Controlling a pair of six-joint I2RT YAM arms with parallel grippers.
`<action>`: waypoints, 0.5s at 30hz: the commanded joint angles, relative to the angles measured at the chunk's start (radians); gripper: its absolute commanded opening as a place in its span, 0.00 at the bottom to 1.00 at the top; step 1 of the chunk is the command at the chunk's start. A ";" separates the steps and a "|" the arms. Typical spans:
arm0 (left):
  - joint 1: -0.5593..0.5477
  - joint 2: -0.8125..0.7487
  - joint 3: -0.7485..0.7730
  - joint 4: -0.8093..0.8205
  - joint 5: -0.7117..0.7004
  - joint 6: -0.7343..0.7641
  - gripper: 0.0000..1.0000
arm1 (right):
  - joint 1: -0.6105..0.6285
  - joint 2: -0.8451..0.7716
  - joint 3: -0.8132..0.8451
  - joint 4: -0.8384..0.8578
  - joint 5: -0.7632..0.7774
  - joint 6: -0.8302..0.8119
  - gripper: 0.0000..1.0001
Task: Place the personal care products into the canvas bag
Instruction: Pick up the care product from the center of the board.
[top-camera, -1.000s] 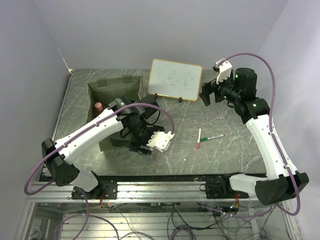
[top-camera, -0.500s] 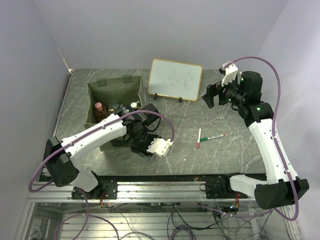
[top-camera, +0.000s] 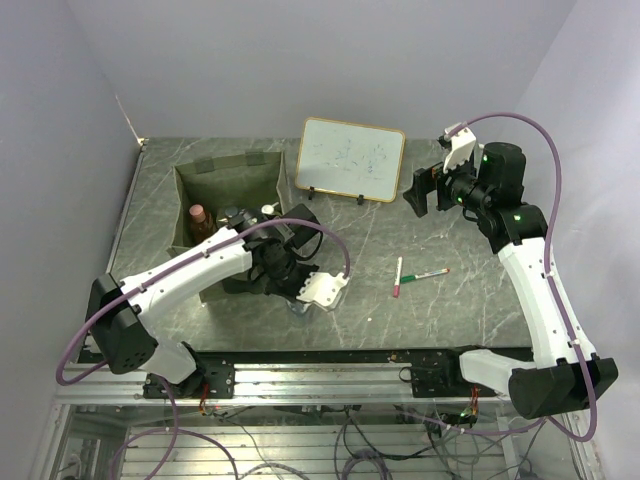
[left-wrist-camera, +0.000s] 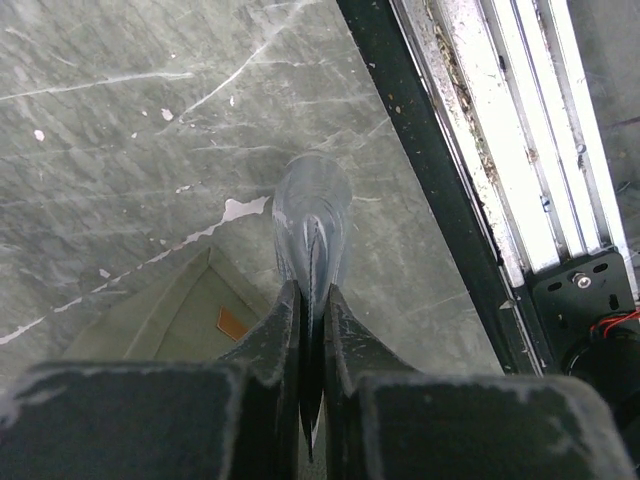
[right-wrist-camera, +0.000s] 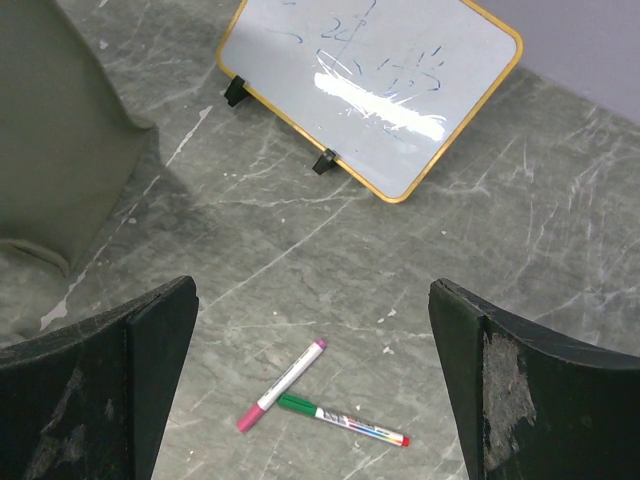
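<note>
Clear plastic bottle (left-wrist-camera: 312, 205), on the table (left-wrist-camera: 120, 120) by the front rail (left-wrist-camera: 520, 150), just beside the canvas bag (top-camera: 228, 164); left gripper (left-wrist-camera: 312, 300) clamped on its narrow end. Probably light, thin-walled and slippery: a squarer hold across the body would slip less. Right gripper (right-wrist-camera: 312, 310) spread wide, empty.

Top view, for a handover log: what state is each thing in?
Left gripper, shut on clear bottle.
Right gripper, open, empty.
Bag, upright, open, pink-capped bottle inside.
Whiteboard, propped up, scribbled on.
Red pen, lying flat.
Green pen, lying flat, touching red pen.
</note>
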 joint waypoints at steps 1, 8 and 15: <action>0.000 -0.011 0.078 0.034 0.071 -0.040 0.09 | -0.007 0.005 -0.001 0.020 -0.014 0.008 1.00; 0.012 0.011 0.177 0.038 0.107 -0.107 0.07 | -0.009 0.011 -0.004 0.022 -0.012 0.001 1.00; 0.028 0.043 0.352 0.034 0.098 -0.148 0.07 | -0.012 0.022 0.006 0.023 -0.005 -0.007 1.00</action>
